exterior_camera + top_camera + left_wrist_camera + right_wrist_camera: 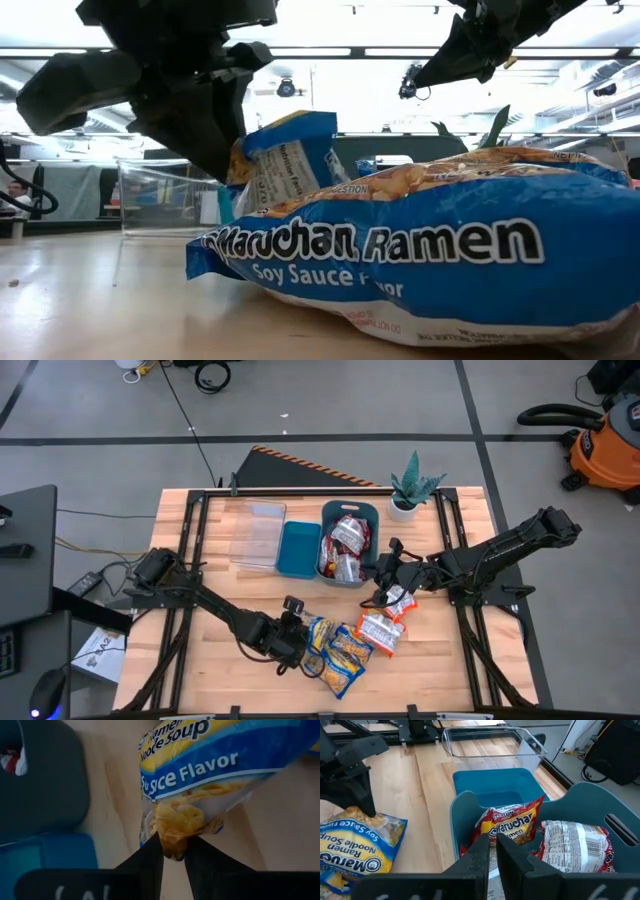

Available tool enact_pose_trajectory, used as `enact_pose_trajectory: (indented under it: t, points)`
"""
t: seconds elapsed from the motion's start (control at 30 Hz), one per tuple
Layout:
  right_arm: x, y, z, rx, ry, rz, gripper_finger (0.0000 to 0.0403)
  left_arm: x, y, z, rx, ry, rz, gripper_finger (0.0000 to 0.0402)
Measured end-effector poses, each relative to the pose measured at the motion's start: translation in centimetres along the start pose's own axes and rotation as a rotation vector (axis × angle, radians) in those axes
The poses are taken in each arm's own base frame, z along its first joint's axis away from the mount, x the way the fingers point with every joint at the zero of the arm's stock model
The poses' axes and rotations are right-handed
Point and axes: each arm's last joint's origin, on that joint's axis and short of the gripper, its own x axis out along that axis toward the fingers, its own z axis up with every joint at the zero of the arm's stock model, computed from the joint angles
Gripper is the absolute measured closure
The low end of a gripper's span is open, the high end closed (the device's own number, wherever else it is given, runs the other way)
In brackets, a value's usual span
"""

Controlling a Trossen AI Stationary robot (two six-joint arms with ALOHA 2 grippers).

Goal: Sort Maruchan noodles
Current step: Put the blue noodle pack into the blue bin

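Observation:
Several yellow-and-blue Maruchan noodle packets [345, 658] lie near the table's front edge; one fills the front of the low view [430, 260]. My left gripper [300, 638] is shut on another yellow-and-blue packet [200, 775] at the left of that pile. Two red-and-white packets [380, 630] lie on the wood right of them. More red packets [512, 822] sit inside the blue bin [350, 510]. My right gripper [383, 595] hangs above the table just right of the bin, fingers [480, 855] closed to a narrow slit with nothing seen between them. My left gripper pinches one end [175, 837] of the yellow-and-blue packet between its two fingers, at that end's crumpled edge. The fingers slant down onto it from the table's left. The held end [285, 165] is raised and the packet tilts; its lower part is hidden behind the front packet.
A clear plastic container [258, 532] and a flat blue tray [297, 548] stand left of the blue bin at the back. A potted plant [410, 490] stands at the far edge. Bare wood lies along the left and right of the table.

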Motion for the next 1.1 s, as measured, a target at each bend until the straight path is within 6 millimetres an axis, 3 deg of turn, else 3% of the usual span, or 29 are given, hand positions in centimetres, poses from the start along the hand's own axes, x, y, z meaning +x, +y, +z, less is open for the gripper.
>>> enact_pose_trajectory:
  t: [0.23, 0.7, 0.9, 1.1]
  points:
    - [0.0, 0.0, 0.0, 0.001, -0.001, 0.000, 0.0364, -1.7, 1.4, -0.5, 0.025, 0.075, 0.021, 0.0329]
    - [0.0, 0.0, 0.2, -0.005, -0.017, 0.003, 0.0364, -8.7, 10.2, -2.8, -0.151, -0.024, 0.099, 0.0329]
    - [0.0, 0.0, 0.3, -0.010, -0.026, 0.001, 0.0364, -9.3, 13.0, -4.5, -0.160, 0.035, 0.131, 0.0329]
    - [0.0, 0.0, 0.4, -0.007, -0.031, 0.002, 0.0364, -8.2, 15.3, -5.2, -0.166, 0.086, 0.151, 0.0329]
